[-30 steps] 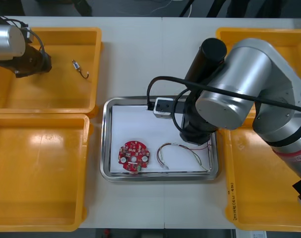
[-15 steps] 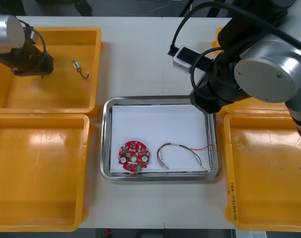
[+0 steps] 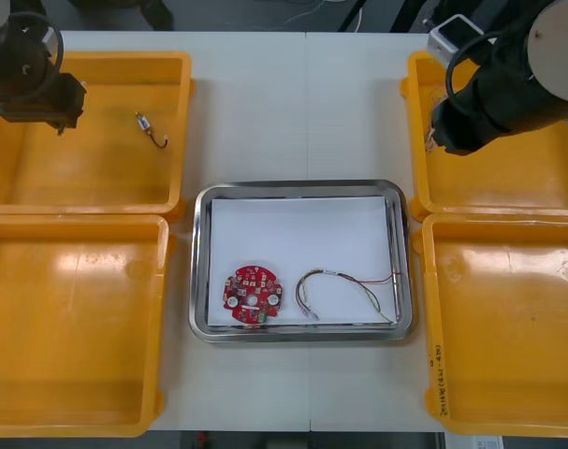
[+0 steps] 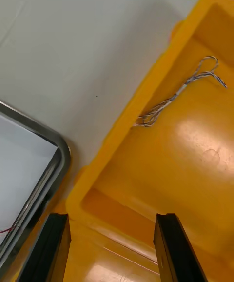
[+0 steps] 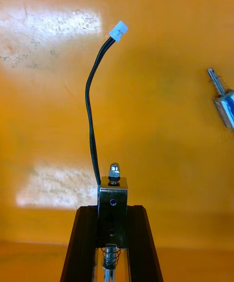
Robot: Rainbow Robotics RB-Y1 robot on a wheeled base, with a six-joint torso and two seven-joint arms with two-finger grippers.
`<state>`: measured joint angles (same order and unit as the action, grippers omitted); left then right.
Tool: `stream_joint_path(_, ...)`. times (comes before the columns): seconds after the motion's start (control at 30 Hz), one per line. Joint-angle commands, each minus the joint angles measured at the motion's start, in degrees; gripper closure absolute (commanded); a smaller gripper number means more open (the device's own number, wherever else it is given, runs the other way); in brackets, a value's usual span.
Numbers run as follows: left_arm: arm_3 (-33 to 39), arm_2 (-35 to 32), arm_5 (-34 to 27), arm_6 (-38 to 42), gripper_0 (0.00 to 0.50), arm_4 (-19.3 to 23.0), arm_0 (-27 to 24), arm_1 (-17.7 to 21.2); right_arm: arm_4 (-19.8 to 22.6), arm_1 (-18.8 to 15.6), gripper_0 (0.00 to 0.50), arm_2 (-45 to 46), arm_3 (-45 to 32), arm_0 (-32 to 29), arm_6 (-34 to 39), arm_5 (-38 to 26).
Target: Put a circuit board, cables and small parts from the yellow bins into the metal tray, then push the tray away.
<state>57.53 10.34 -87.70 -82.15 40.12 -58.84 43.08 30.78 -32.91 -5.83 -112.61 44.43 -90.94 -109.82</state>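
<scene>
My left gripper (image 5: 112, 213) is shut on a small metal part (image 5: 113, 196) with a black lead ending in a white plug (image 5: 118, 31), held above the floor of the far-left yellow bin (image 3: 96, 187). A second small metal part (image 3: 151, 129) lies loose in that bin. My right gripper (image 4: 113, 228) stands open over the near corner of the far-right yellow bin (image 4: 161, 174), where a twisted blue and white cable (image 4: 180, 94) lies beyond the fingers. The metal tray (image 3: 201, 262) holds a round red circuit board (image 3: 252, 296) and a red and yellow cable (image 3: 349, 285).
Near-left yellow bin (image 3: 73, 318) and near-right yellow bin (image 3: 508, 327) flank the tray. The left arm (image 3: 26, 79) hangs over the far-left bin, the right arm (image 3: 508, 84) over the far-right bin. Bare table lies beyond the tray.
My right arm has lifted off the tray and swung to the far-right bin, leaving the red and yellow cable in the tray. The left arm has shifted slightly toward the table's far left corner.
</scene>
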Motion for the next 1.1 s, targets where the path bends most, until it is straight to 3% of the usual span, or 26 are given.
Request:
stream_joint_path(0.03, 10.15, -3.14, -4.23, -0.73, 0.5, 0.48, 2.41, 3.41, -0.9, -1.55, 0.0, 6.0, 3.71, 3.21, -0.99, -0.18)
stream_joint_path(0.23, 21.14, -3.23, -8.27, 6.21, 0.5, 1.71, 6.81, 3.41, -2.22, -1.55, 0.0, 9.61, 9.78, 4.62, -1.08, -0.18)
stream_joint_path(0.5, 35.9, -3.23, -11.97, 16.32, 0.5, 7.51, 11.81, 3.41, -3.54, -1.55, 0.0, 13.47, 19.44, 8.83, -0.73, -0.18)
stream_joint_path(0.77, 45.31, -2.52, -13.2, 22.91, 0.5, 12.0, 14.89, 2.97, -7.58, -1.46, 0.0, 13.83, 26.65, 11.47, 0.15, 0.48)
stream_joint_path(1.1, 53.3, 1.78, -16.45, 33.46, 0.5, 10.41, 14.1, -1.77, -11.53, 0.92, 0.0, 18.92, 37.46, 16.04, 2.53, 6.98)
